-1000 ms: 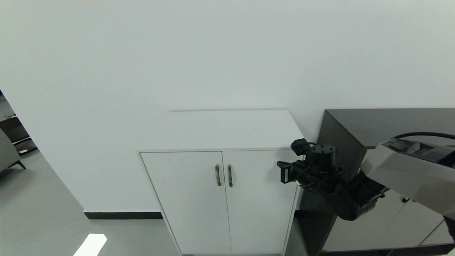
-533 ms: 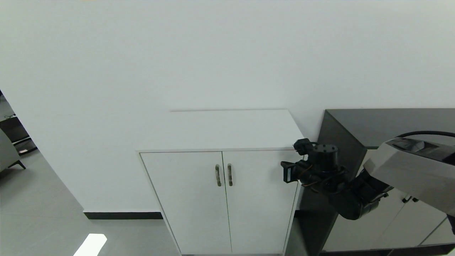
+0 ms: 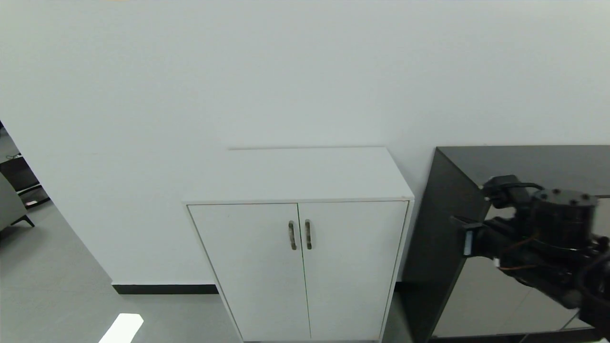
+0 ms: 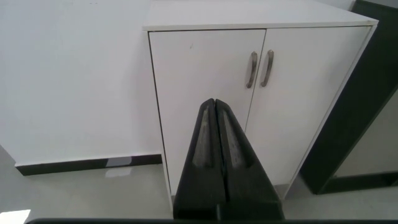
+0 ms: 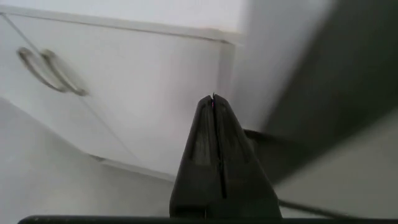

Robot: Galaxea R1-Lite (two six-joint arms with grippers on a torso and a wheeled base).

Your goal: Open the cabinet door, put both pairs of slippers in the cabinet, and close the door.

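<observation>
A white cabinet (image 3: 295,176) stands against the wall with both doors shut. Its two curved metal handles (image 3: 292,235) (image 3: 308,234) meet at the middle seam. My right arm's wrist (image 3: 538,243) hangs in front of the black cabinet, to the right of the white one. My right gripper (image 5: 213,98) is shut with nothing in it, its tip level with the white cabinet's right edge (image 5: 227,62), and the handles (image 5: 46,71) lie off to one side. My left gripper (image 4: 215,102) is shut and empty, pointing at the left door (image 4: 199,74) from some distance back.
A black cabinet (image 3: 457,190) stands close against the white cabinet's right side. Grey floor (image 3: 71,295) lies open to the left, with a chair (image 3: 12,205) at the far left edge. A dark skirting (image 3: 162,288) runs along the wall.
My right arm has pulled away from the white cabinet's right door, moving right and nearer the head camera, to in front of the black cabinet. The doors have stayed shut.
</observation>
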